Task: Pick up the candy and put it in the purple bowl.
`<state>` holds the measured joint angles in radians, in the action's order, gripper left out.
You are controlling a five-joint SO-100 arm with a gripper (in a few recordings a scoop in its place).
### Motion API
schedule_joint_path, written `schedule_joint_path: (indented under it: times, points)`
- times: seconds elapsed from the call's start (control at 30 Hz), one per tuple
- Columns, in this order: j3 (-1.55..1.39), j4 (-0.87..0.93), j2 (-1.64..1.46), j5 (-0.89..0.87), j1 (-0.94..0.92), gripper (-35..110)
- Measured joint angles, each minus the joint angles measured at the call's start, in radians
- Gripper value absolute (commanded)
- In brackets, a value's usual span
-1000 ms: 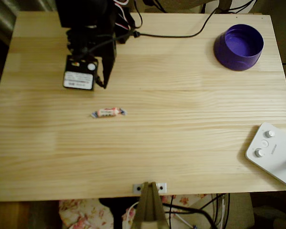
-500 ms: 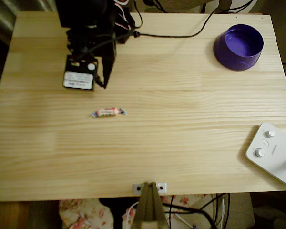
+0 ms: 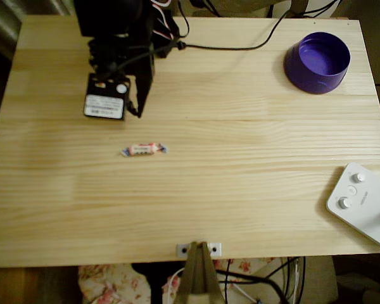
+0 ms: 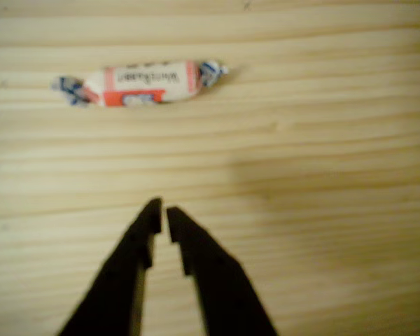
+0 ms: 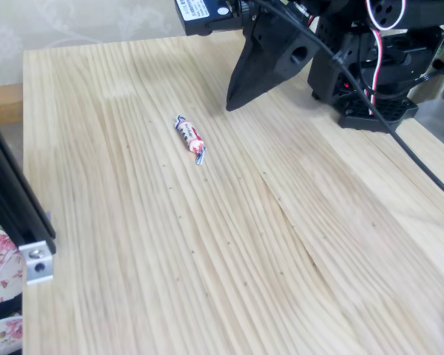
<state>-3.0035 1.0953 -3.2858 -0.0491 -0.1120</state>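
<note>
Plainly, candy's place: the candy (image 3: 144, 149) lies flat on the bare table (image 3: 240, 190), left of centre in the overhead view, its long axis running left to right; in the wrist view it sits in the upper left (image 4: 141, 82), and in the fixed view upper centre (image 5: 190, 138).
Claw's state: the claw (image 4: 161, 213) has its two dark tips nearly pressed together, only a thin slit between them, pinching nothing; it hovers short of the candy, apart from it.
Claw's place: upper left of the overhead view (image 3: 138, 109), above the candy in the frame.
Likely weight: very light, judging by its small size against the bowl.
Likely feel: a firm middle under a thin wrapper that looks slick; the twisted ends look soft and would probably crumple or slip out.
Where to take hold: across the thick printed middle, the tips straddling the short width, not the bluish twists.
What the grasp calls for: the tips must spread first, then come down either side of the body; a nudge would probably send it skidding on the smooth wood.
Purple bowl's place: the purple bowl (image 3: 317, 62) stands upright in the upper right of the overhead view, well apart from the candy.
Bystander: a white device with knobs (image 3: 363, 201) at the lower right edge.
</note>
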Motion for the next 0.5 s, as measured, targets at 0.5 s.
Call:
schedule_joint_path:
  times: [0.5]
  points:
    - [0.000,0.000,0.000,0.011,0.000,-1]
